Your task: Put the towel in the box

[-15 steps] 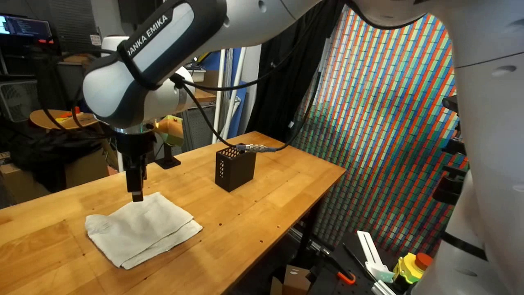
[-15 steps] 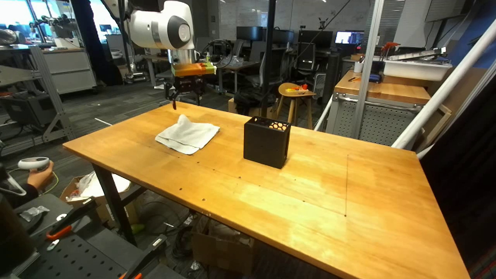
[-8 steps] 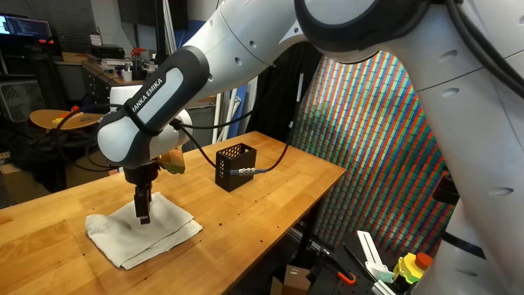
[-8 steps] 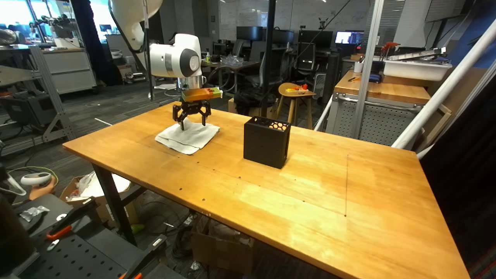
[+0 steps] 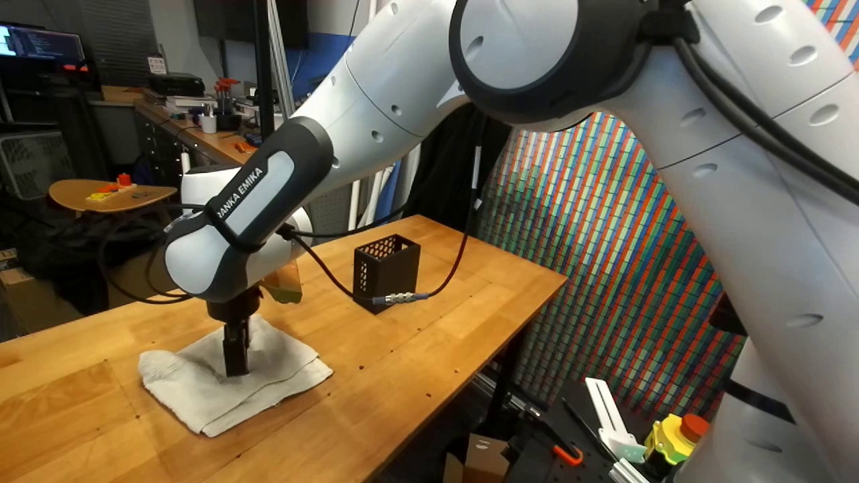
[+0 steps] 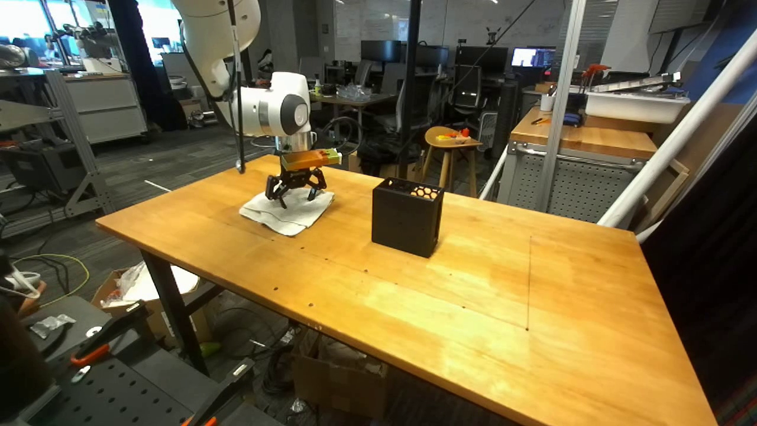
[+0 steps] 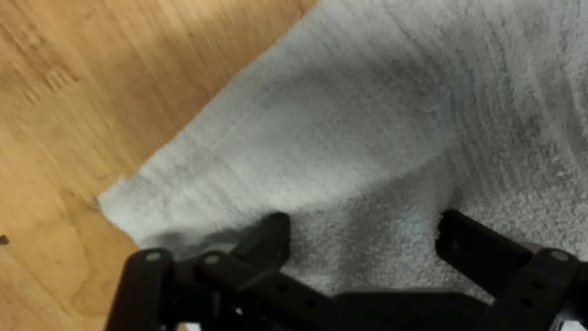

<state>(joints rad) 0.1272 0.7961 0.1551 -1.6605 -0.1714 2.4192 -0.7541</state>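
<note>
The white towel [image 5: 194, 396] lies folded and rumpled on the wooden table; an exterior view also shows it [image 6: 284, 223]. In the wrist view the towel [image 7: 298, 147] fills most of the picture. My gripper [image 5: 236, 370] points down with its fingertips at the towel's top surface. In an exterior view the gripper's two fingers [image 6: 297, 201] stand apart. In the wrist view the gripper [image 7: 363, 234] is open, with towel cloth between the fingertips. The black box [image 5: 392, 278] stands upright with an open top and hexagon holes, apart from the towel; it also shows in an exterior view [image 6: 405, 216].
The wooden table [image 6: 473, 355] carries the towel and the box. An arm cable with a metal connector [image 5: 400, 298] hangs in front of the box in an exterior view. A stool [image 6: 452, 137] and a workbench [image 6: 591, 136] stand behind the table.
My gripper has come down from above the towel to its surface. The fingers have drawn a little closer together over the last half second. The towel's edge has shifted slightly; the box has not moved.
</note>
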